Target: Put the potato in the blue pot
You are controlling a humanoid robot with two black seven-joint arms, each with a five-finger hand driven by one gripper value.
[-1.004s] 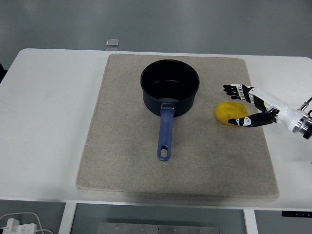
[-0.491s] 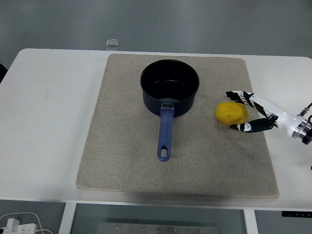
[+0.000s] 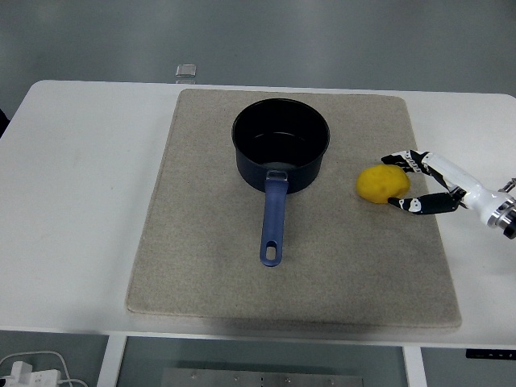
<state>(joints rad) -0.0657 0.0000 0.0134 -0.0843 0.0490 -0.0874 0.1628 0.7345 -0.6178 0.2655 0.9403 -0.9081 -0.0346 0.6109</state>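
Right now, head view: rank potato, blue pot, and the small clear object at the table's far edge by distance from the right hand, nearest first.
1. Potato: just left of the right hand, between its open fingers or nearly so.
2. Blue pot: farther left, mid-mat, handle pointing toward the near edge.
3. Small clear object: far-left of the hand, beyond the mat at the table's far edge.

Blue pot (image 3: 281,145): dark enamel-like metal, glossy inside; handle smooth, satin blue.
Potato (image 3: 383,184): yellow, matt, smooth skin.
Mat (image 3: 201,242): beige woven cloth, rough, matt.
Table (image 3: 81,185): white, smooth, low sheen.
Right hand (image 3: 427,184): white and black hard plastic, glossy.
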